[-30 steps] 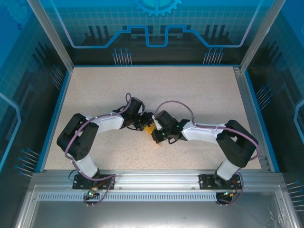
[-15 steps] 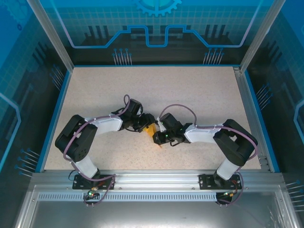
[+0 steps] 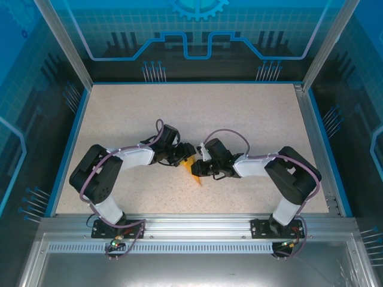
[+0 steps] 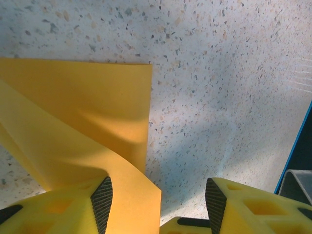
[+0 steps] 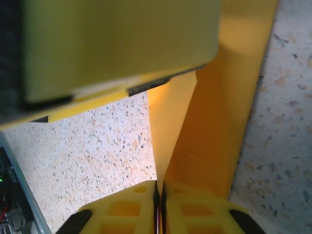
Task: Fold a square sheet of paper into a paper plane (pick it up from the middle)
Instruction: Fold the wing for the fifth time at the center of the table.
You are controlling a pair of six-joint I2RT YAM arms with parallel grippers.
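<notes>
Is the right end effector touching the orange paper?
Touching. In the right wrist view, the right end effector is shut on a fold of the paper.

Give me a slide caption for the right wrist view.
Right gripper shut on a raised fold of the orange-yellow paper above the speckled table.

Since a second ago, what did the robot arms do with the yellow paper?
The right gripper swung round to point more sideways, and its elbow slid toward the left arm; it's pinched on the square sheet of paper. The left gripper stayed put, open.
</notes>
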